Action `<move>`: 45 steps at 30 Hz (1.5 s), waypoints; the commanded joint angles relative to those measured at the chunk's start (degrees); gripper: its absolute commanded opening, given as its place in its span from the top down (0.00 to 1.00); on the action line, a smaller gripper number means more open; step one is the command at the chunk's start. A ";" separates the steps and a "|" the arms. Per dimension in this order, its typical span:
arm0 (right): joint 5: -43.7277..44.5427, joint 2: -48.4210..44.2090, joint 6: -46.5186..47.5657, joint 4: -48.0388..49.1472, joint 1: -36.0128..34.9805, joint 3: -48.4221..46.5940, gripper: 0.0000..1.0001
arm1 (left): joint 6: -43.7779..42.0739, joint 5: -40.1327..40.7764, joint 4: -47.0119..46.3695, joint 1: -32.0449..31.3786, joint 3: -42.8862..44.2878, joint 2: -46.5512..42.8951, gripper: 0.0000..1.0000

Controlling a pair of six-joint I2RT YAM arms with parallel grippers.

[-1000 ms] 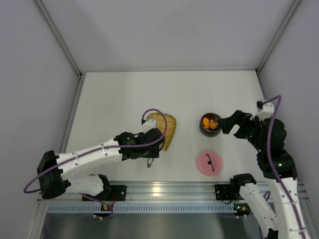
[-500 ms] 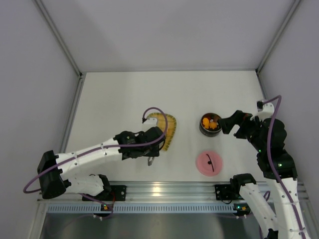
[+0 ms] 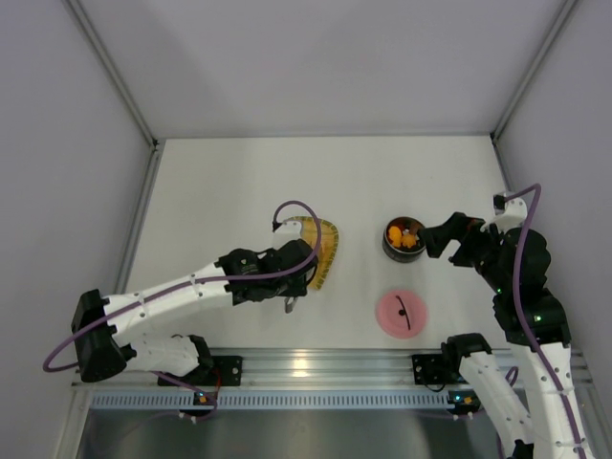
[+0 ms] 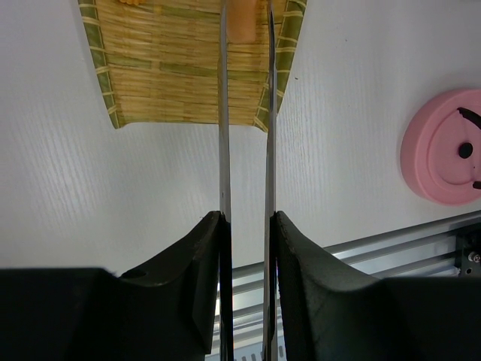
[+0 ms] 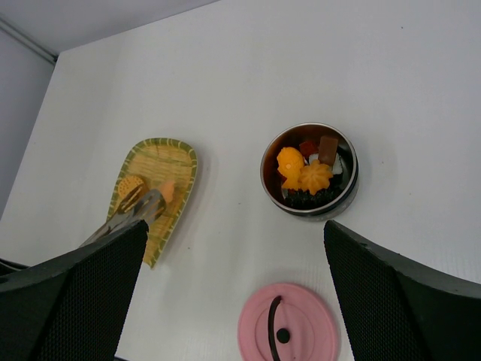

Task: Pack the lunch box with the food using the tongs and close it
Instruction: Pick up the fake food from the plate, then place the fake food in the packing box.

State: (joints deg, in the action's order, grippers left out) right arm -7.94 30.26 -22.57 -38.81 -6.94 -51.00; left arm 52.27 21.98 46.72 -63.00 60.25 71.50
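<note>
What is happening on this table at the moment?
The left pincer is shut on a pair of tongs, and an orange food piece sits between their tips over the yellow tray. One more piece lies on the tray. The small pot already holds several pieces. The right pincer hangs open near the pot, holding nothing. The pink lid lies on the table, so the pot is not yet closed.
</note>
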 commanded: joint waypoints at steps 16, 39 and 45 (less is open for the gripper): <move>0.82 -0.29 0.07 1.28 0.70 -1.20 0.01 | -9.11 -1.41 -3.21 -0.10 19.98 9.69 0.68; 2.41 0.24 1.30 -0.30 0.61 -2.87 0.01 | -16.41 -10.99 -9.01 -0.19 43.20 35.89 0.67; 2.58 0.24 1.47 -0.30 0.70 -2.87 0.01 | -15.89 -10.64 -8.31 -0.19 43.55 37.22 0.67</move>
State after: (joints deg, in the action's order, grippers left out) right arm -6.02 30.46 -22.04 -39.07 -6.94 -51.11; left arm 36.86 11.07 40.73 -63.00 101.27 108.73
